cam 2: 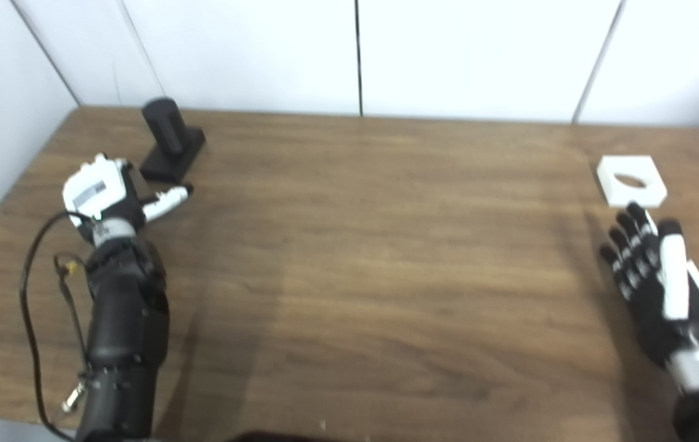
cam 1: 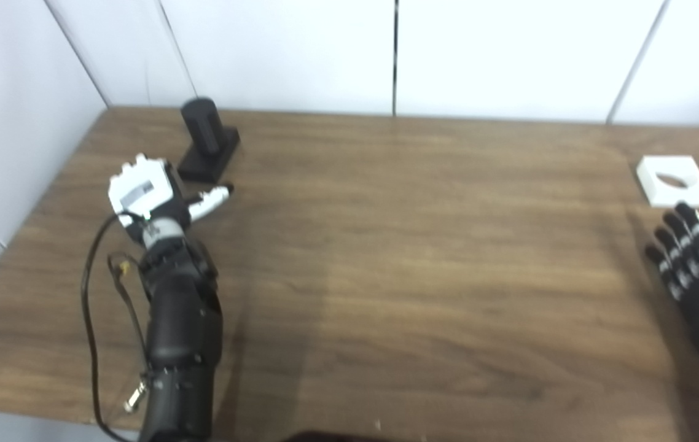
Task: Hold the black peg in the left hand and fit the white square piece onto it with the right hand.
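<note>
Nothing grasped yet; both pieces lie on the tabletop (cam 1: 386,258).
My left robot hand (cam 1: 147,196) is released beside the far-left peg (cam 1: 205,138); my right robot hand (cam 2: 650,264), fingers spread, nears the square (cam 2: 631,180).

Left hand (cam 1: 140,193): white back plate with a grey label, white thumb tipped black. Below it a silvery wrist, then a thick black forearm (cam 1: 180,344) with a loose black cable (cam 1: 88,319) and small metal plug. Right hand (cam 2: 653,276): black fingers dotted white, white strips along the side.

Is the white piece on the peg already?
No, the white piece lies on the table's right side, far from the peg.
</note>
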Tool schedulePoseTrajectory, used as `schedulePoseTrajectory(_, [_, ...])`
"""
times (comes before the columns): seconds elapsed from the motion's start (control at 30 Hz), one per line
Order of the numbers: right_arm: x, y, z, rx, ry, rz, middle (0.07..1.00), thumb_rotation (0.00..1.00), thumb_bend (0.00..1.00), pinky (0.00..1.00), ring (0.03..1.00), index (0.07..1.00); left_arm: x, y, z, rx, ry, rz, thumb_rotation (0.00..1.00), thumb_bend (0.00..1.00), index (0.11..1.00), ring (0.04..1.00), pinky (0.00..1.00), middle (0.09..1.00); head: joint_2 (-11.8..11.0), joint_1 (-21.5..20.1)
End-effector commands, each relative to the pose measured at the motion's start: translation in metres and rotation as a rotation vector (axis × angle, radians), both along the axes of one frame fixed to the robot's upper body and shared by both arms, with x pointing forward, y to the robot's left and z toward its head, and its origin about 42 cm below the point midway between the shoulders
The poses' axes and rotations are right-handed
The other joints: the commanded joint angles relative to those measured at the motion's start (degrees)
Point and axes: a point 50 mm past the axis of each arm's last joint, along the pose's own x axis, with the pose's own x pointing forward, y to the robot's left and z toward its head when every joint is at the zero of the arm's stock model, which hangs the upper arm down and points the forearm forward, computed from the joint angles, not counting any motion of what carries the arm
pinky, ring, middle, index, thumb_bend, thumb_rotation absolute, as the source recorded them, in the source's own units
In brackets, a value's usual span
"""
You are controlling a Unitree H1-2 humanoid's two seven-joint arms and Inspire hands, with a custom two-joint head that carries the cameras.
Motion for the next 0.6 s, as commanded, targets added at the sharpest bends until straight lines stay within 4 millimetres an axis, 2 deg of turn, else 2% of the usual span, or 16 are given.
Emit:
schedulePoseTrajectory(0.0, [0.005,-0.001,0.007,-0.018,-0.042,0.026,1.0,1.0,0.54,1.0,1.0,1.0,0.014,-0.001,0.022,0.037,-0.083,0.003,0.78,0.83,0.85,1.0,1.0,1.0,-0.2,0.1])
schedulePoseTrajectory(0.17, [0.002,-0.002,0.005,-0.017,-0.034,0.023,0.997,1.0,0.49,1.0,1.0,1.0,0.015,-0.003,0.022,0.024,-0.097,0.012,0.77,0.83,0.846,1.0,1.0,1.0,-1.7,0.7])
schedulePoseTrajectory(0.57, [-0.002,-0.004,0.0,-0.016,-0.023,0.025,0.988,1.0,0.49,1.0,1.0,1.0,0.029,-0.014,0.031,0.003,-0.145,0.03,0.76,0.81,0.847,1.0,1.0,0.998,-4.3,1.3])
